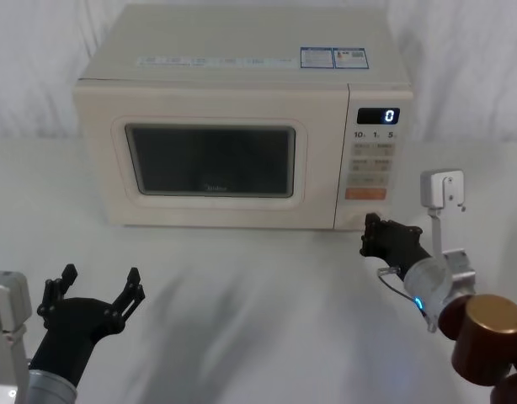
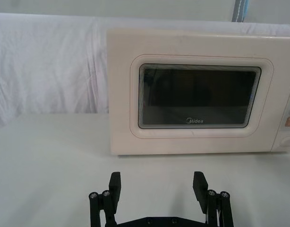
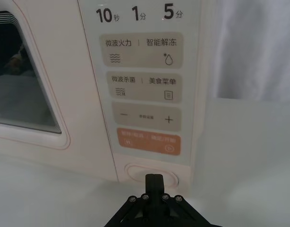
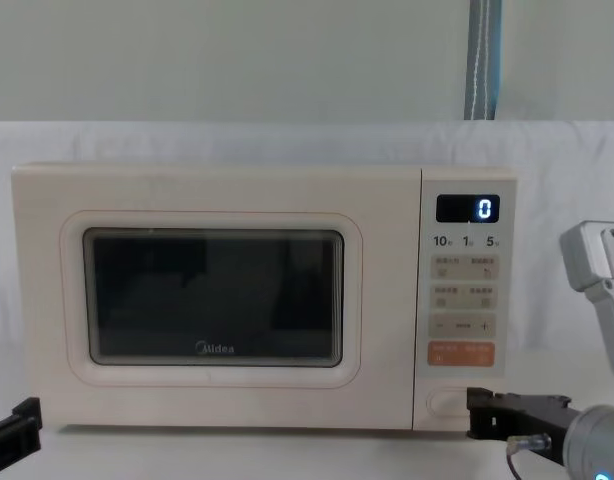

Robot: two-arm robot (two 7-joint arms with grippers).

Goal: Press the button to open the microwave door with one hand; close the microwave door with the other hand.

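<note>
The head view looked down from above on the microwave door (image 1: pixel 210 160) and both grippers. The chest view faced the door (image 4: pixel 213 294) square on from low at table height. The left wrist view looked forward over the left gripper (image 2: pixel 157 189) from well back, sharing the door (image 2: pixel 199 97) with them. The right wrist view sat close to the button (image 3: pixel 151 174), which the chest view (image 4: pixel 445 401) also showed.
</note>
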